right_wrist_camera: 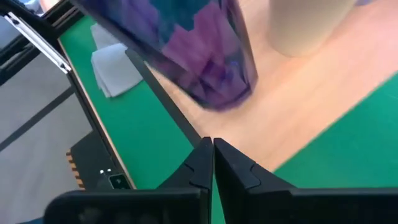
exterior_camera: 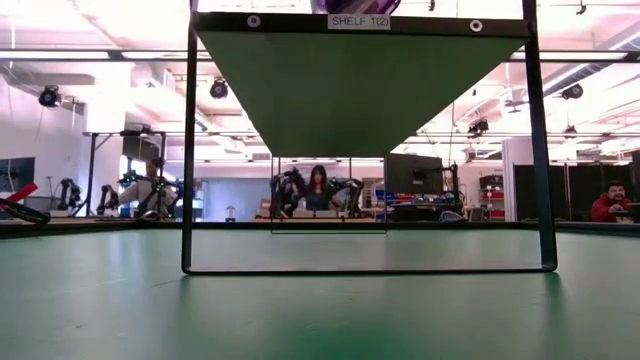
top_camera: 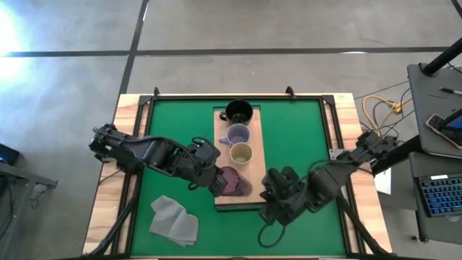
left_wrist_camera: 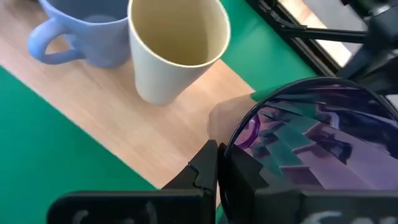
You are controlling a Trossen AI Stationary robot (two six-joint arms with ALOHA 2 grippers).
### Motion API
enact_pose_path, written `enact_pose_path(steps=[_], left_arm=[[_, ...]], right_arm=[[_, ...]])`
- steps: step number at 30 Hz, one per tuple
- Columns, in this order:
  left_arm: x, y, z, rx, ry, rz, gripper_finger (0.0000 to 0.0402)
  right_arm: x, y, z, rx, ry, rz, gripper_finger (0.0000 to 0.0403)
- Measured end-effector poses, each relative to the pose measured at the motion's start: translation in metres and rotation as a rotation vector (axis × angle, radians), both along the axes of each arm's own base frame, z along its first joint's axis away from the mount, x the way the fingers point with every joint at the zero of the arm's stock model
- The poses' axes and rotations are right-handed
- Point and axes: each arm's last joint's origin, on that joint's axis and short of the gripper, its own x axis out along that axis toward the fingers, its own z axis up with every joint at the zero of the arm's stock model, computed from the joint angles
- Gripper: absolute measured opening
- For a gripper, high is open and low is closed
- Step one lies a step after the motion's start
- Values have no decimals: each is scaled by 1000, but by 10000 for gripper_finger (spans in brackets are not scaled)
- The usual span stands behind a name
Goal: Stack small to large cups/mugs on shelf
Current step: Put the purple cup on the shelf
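A light-brown shelf board carries a row of cups: black mug at the far end, lavender mug, then beige cup. The dark purple tumbler is at the board's near end, tilted, in my left gripper, which is shut on it. In the left wrist view the tumbler is beside the beige cup and lavender mug. My right gripper is shut, touches nothing, and stays off the board's right edge, pointing at the tumbler. My left gripper pinches the tumbler's wall at the rim, one finger inside the glass and one outside. It comes from the table's left. The tumbler is tilted over the board's near end; I cannot tell whether its base touches the wood.
A grey folded cloth lies on the green mat near the near-left corner. The low view shows the shelf raised on a black frame, with a bit of the tumbler over its top edge. People sit in the room beyond.
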Motion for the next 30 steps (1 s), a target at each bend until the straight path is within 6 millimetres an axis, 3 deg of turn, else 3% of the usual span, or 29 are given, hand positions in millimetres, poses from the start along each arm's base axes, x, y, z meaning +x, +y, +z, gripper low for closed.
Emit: enact_pose_path(steps=[11,19,30], left_arm=[[7,0,-8,0,26,3,0],[24,-1,-18,0,24,-18,0],[26,2,-17,7,8,-28,0]], right_arm=[[16,-10,-28,3,13,19,9],[19,-13,-34,-9,20,18,9],[28,-17,-49,-3,-3,32,8]])
